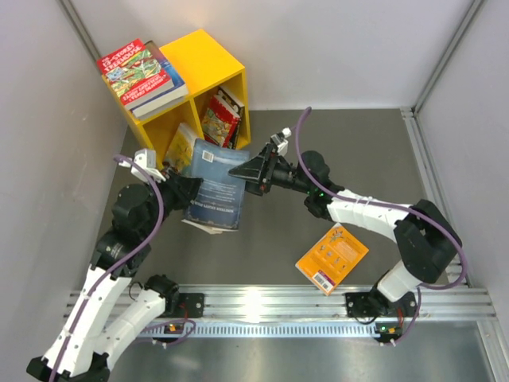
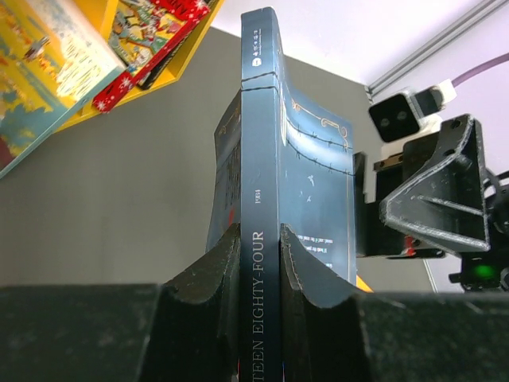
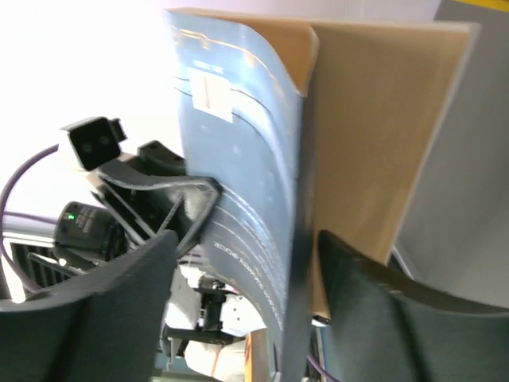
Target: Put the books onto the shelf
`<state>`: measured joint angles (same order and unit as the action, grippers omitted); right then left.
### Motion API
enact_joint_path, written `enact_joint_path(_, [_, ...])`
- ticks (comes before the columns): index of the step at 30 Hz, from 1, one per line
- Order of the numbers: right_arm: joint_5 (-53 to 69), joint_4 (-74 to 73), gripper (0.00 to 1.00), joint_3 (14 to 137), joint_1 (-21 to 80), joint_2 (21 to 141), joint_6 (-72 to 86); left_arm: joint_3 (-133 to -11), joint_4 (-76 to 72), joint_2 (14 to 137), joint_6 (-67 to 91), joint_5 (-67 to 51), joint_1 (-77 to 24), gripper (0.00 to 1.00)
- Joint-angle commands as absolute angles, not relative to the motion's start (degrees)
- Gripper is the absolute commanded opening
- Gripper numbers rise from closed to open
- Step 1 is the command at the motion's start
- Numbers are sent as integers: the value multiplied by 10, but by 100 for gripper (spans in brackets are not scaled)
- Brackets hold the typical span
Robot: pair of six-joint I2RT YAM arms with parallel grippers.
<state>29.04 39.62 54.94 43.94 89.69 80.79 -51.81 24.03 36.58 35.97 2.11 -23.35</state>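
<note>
The left fingers (image 2: 213, 286) clamp the spine of the Nineteen Eighty-Four paperback (image 2: 318, 191), presenting it so the right fingers (image 3: 382, 310), spread astride its far edge without gripping, can likely take over.

The dark blue book (image 1: 216, 179) is showing a smooth, faintly sheened paper cover (creased near the spine); the shelf (image 1: 208, 56) is looking smooth and yellow; the fingers (image 2: 211, 294) of the left gripper (image 2: 259, 232) are looking matt, grainy black plastic; the rail (image 1: 262, 301) is gleaming as bare metal.
</note>
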Motion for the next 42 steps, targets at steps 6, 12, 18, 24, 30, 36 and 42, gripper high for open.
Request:
enact_joint_path(6, [286,517,41,547,451,896,852,-500,202,303,390,37,-235,0])
enact_joint_path(12, [287,622,16,559,470,946,911,-491,185,294,408,27,-235,0])
enact_joint_path(18, [274,782,0,553,493,1033,1016,-490,149,290,421,13,-235,0])
enact_joint_path(24, [279,782,37,527,500,1039,1001,-512,138,291,388,3,-235,0])
enact_joint_path(30, [297,699,83,519,492,1019,945,-540,145,304,340,-18,-235,0])
enact_joint_path(36, [315,601,84,523,491,997,884,-550,114,322,347,-22,-235,0])
enact_joint_path(42, [315,499,83,499,491,962,808,-573,86,335,349,-14,-235,0])
